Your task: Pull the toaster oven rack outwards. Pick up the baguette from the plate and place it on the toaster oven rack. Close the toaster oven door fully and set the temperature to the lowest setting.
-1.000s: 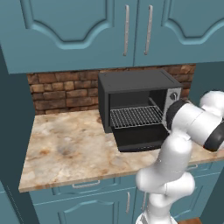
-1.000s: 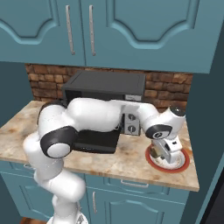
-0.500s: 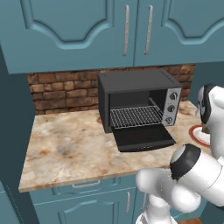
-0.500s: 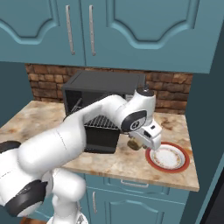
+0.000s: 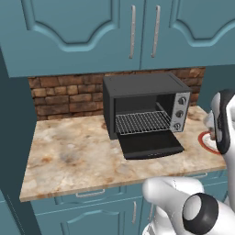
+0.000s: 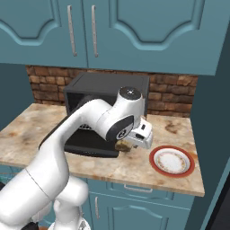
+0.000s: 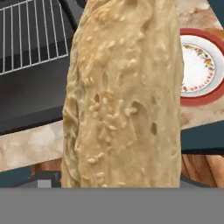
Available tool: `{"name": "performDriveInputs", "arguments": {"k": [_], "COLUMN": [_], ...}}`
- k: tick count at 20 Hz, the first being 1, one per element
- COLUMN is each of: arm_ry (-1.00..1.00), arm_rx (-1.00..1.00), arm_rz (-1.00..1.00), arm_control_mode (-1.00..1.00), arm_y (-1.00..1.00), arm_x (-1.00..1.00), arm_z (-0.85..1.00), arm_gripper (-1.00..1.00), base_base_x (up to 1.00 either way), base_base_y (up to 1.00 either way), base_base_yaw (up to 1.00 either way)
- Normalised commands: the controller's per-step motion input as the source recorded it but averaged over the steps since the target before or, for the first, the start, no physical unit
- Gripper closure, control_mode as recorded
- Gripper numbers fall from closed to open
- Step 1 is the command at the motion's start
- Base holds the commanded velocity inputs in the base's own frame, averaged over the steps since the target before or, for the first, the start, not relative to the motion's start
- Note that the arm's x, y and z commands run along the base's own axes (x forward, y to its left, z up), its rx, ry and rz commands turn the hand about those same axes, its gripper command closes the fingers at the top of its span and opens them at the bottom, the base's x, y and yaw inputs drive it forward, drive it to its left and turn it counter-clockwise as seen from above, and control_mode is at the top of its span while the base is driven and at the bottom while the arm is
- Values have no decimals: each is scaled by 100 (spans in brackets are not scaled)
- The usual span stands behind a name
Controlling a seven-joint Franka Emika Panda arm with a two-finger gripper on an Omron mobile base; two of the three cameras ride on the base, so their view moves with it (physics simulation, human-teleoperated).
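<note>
Gripper (image 6: 127,146) at frame centre in the right base view, jaws spread wide around the baguette (image 7: 124,94), carried above the counter (image 5: 73,156). Plate (image 6: 172,161) bare, lower right. Toaster oven door (image 5: 149,143) down, toaster oven rack (image 5: 141,122) visible inside.

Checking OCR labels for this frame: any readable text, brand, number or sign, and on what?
None readable.
toaster oven: marks around the knobs, too small to read.
plate: floral pattern, no lettering.
baguette: no text.
</note>
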Motion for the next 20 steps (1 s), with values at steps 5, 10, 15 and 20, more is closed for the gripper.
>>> {"name": "performDriveInputs", "arguments": {"k": [5, 10, 15, 20], "arm_ry": [-7, 0, 0, 3], "arm_rx": [0, 0, -4, -9], "arm_rz": [14, 18, 35, 42], "arm_control_mode": [-100, -100, -100, -100], "arm_y": [39, 41, 83, 66], "arm_x": [1, 0, -11, 5], "arm_z": [23, 11, 21, 28], "arm_gripper": [100, 100, 100, 100], "base_base_x": [0, 0, 0, 0], "base_base_y": [0, 0, 0, 0], "base_base_yaw": [0, 0, 0, 0]}}
